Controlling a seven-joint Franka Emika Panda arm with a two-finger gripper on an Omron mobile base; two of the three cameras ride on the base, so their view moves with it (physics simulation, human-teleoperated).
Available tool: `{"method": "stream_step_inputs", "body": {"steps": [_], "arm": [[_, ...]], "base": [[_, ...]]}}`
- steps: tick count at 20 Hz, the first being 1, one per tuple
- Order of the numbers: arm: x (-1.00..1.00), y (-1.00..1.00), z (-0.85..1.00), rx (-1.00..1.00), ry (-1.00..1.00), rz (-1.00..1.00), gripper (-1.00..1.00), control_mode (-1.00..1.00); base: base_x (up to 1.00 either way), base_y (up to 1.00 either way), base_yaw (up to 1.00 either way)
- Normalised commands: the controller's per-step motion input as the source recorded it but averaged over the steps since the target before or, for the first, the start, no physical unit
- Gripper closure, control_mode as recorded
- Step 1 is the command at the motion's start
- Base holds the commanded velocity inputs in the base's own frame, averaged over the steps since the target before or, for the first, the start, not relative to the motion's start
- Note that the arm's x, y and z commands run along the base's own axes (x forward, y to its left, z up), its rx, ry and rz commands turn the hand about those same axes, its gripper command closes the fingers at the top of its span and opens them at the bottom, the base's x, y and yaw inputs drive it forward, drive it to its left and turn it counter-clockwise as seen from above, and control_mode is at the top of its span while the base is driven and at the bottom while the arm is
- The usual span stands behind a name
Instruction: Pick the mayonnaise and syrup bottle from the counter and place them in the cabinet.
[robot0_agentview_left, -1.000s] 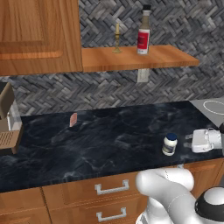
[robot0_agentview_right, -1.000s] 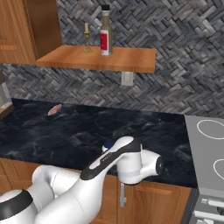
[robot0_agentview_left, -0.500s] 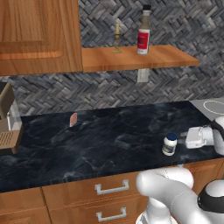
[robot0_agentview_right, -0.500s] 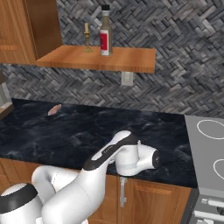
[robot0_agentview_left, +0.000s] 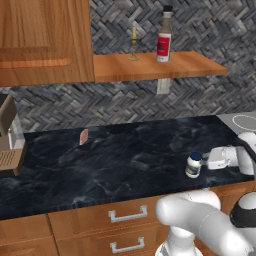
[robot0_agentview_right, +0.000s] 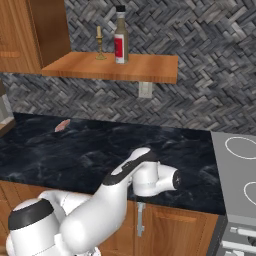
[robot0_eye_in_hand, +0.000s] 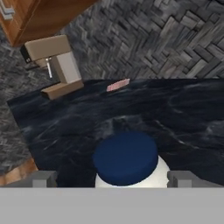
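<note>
Mayonnaise (robot0_agentview_left: 193, 165) upright near worktop (robot0_agentview_left: 120, 155) front edge, pincer (robot0_eye_in_hand: 112, 178) spread either side of its blue lid, jar's base cut off in hand view, syrup bottle (robot0_agentview_left: 164, 41) on cabinet (robot0_agentview_left: 165, 65) shelf

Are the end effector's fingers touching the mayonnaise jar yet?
Apart. In the hand view the two fingertips stand either side of the mayonnaise jar, with dark counter showing between the left tip and the jar, so the end effector is open around it.
</note>
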Motion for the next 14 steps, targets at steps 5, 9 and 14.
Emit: {"method": "stream_step_inputs", "body": {"steps": [5,9,14], "arm": [[0.17,0.00,-0.18,0.00,0.02,0.00,-1.00,-1.00],[0.12,0.00,-0.18,0.00,0.02,0.00,-1.00,-1.00],[0.11,0.00,-0.13,0.00,0.00,0.00,-1.00,-1.00]], "base": [[0.00,0.00,0.00],[0.00,0.00,0.00],[0.00,0.00,0.00]]}}
